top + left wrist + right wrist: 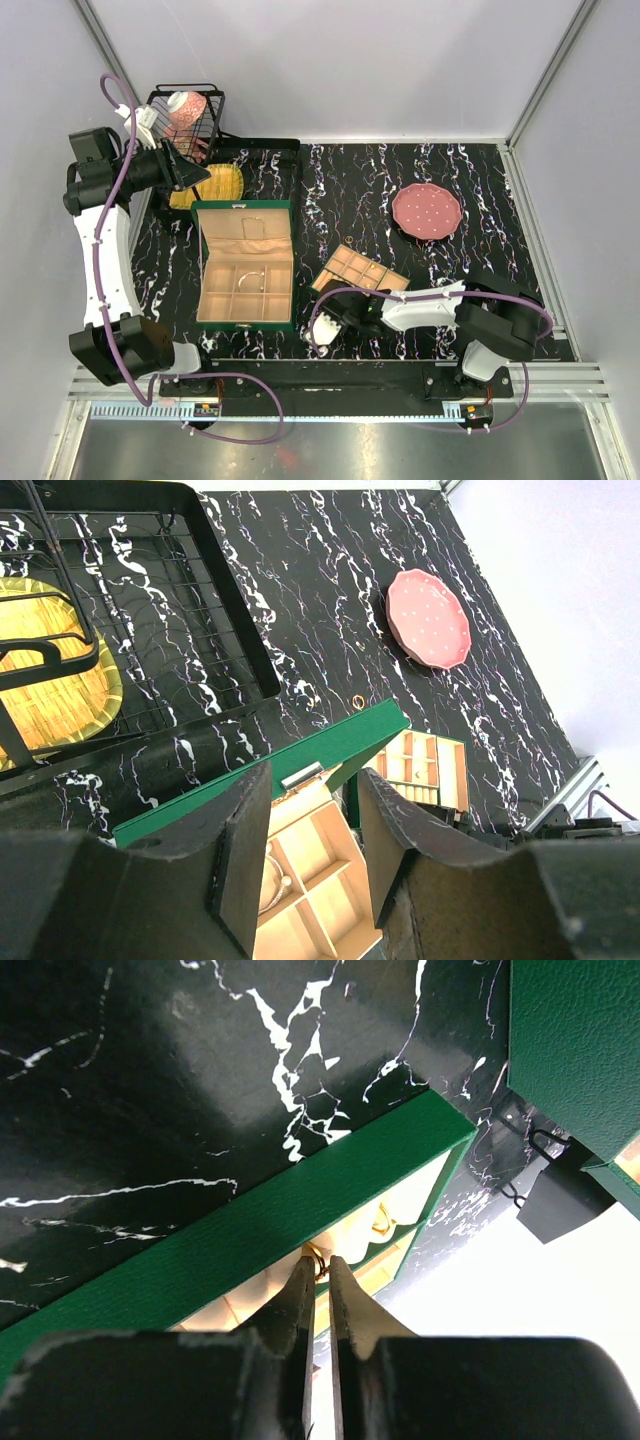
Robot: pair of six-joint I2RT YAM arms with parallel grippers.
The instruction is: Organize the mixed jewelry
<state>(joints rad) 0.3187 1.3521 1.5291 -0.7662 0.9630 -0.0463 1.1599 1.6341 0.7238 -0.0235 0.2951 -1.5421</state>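
My right gripper (318, 1265) is shut on a small gold ring (317, 1259), pinched at its tips over the green rim of the small compartment tray (300, 1195). Another gold piece (381, 1226) lies in a beige compartment just beyond. In the top view the right gripper (330, 312) sits at the near left corner of that tray (360, 270). My left gripper (315, 790) is open and empty, held high above the open green box (300, 750). A silver hoop (272, 878) lies in the box. A small gold ring (358, 701) lies on the table behind the small tray.
The pink dotted plate (427, 210) sits at the back right. A black wire basket (190, 120) with a cup, and a yellow plate (215, 185), stand at the back left by the left gripper (188, 168). The open green box (245, 265) is left of centre.
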